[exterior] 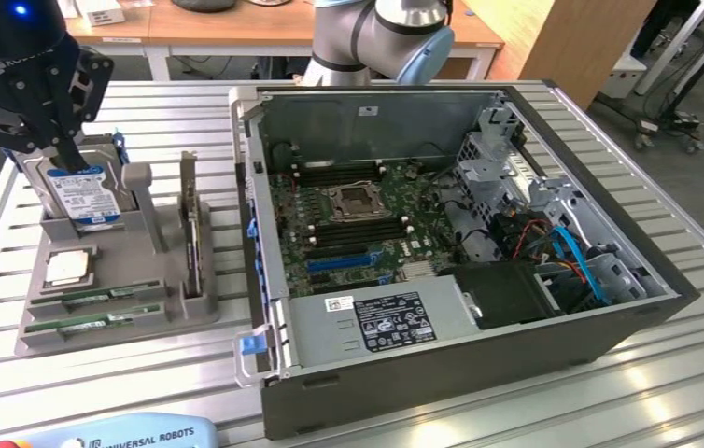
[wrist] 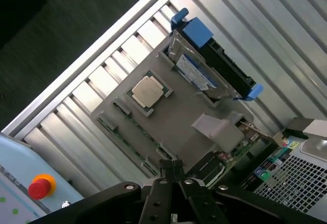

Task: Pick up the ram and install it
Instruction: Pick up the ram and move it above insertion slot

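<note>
A slatted metal surface (exterior: 203,121) carries a gray holder (exterior: 153,322) beside an open computer case (exterior: 365,392). The ram (exterior: 93,298) stands on its long edge in a slot along the holder's near edge in the exterior view, its long axis running across that view. The fingers (exterior: 65,149), pressed together and empty, hang over the upright hard drive (exterior: 78,191) at the holder's far end. The CPU chip (exterior: 65,268) sits between ram and fingers, and a tall upright board (exterior: 188,219) stands on the holder's case side.

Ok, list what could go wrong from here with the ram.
1. The fingers are shut above the holder; lowered like that, they could press on the ram rather than grip it.
2. The CPU chip and upright hard drive sit close by and could be knocked.
</note>
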